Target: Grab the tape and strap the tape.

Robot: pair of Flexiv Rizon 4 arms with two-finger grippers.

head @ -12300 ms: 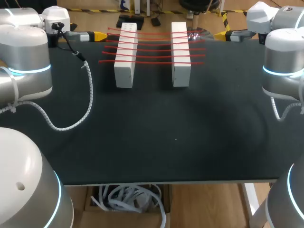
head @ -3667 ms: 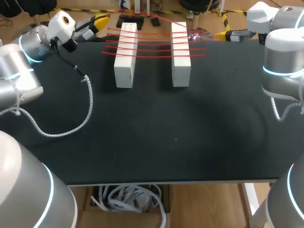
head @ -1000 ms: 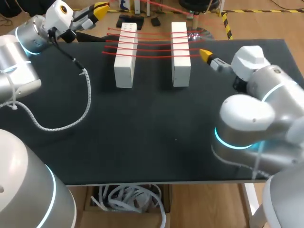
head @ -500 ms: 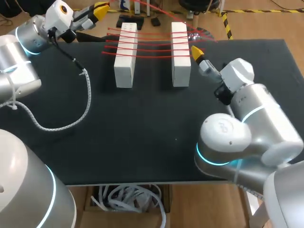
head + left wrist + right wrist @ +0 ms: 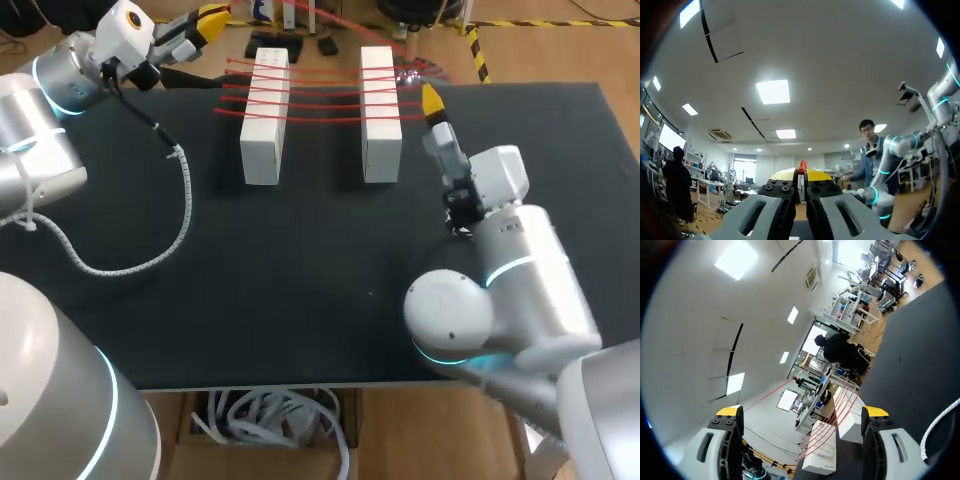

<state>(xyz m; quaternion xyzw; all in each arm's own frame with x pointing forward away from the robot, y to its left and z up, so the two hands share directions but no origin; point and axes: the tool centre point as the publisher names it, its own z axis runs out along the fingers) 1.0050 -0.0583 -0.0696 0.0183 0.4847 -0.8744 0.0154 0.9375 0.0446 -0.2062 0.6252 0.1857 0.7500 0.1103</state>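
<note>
Several red tape strands point(image 5: 320, 97) already lie stretched across the two white blocks point(image 5: 264, 120) at the far side of the counter point(image 5: 300, 260). The left gripper point(image 5: 799, 174), beyond the far-left corner, pinches a red tape end between pressed-together fingers. The right gripper point(image 5: 432, 100) hovers beside the blocks, fingers spread and empty. Strapping looks partly done, with that held strand not yet laid.

Left gripper point(image 5: 207, 17) lifted from the table's point(image 5: 300, 260) far corner, drawing the red tape point(image 5: 320, 93) end upward; right gripper point(image 5: 432, 100) swung in beside the right white block point(image 5: 380, 115)
</note>
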